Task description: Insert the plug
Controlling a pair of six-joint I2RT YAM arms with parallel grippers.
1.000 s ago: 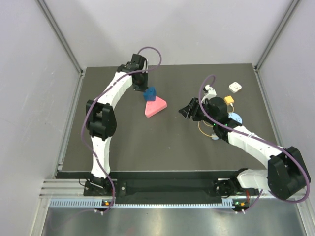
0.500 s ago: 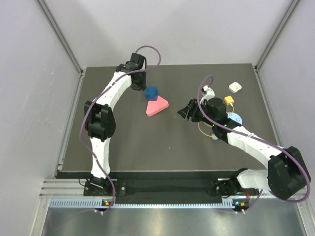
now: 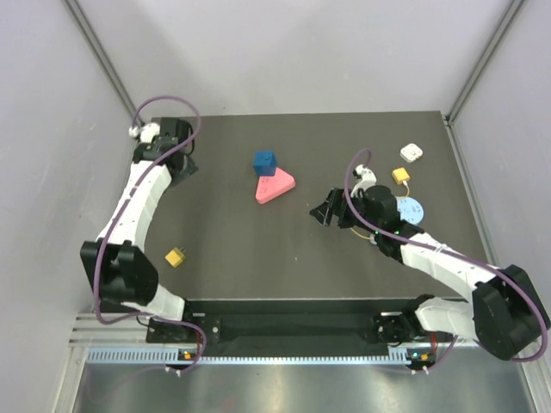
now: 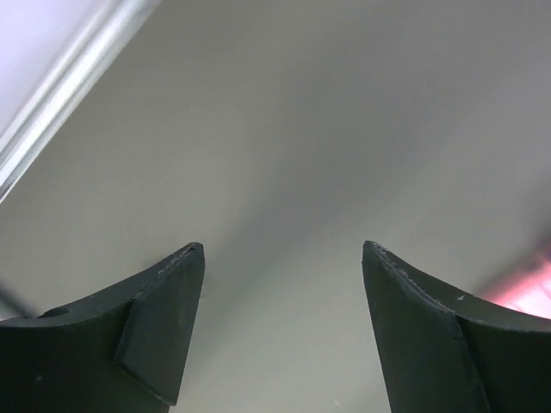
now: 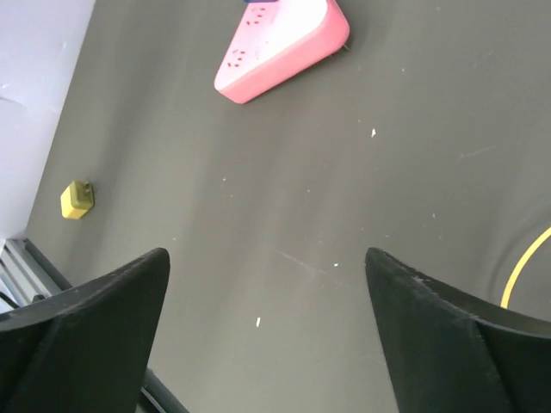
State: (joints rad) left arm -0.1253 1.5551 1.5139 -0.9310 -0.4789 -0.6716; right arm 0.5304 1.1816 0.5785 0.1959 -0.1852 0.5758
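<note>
Plug (image 3: 400, 175) sits alone at the near left of the table. It is small, yellow, blocky and roughly square from above, so its long axis and facing can't be told. Right gripper (image 3: 325, 209) is spread wide and empty, well right of the plug; left gripper (image 4: 282, 249) is also spread and empty, at the far-left corner.

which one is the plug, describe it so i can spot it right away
Go to the near left part of the dark table. The plug is the small yellow block lying alone there. The only other yellow piece lies at the far right, between the white square block and the light-blue disc.
</note>
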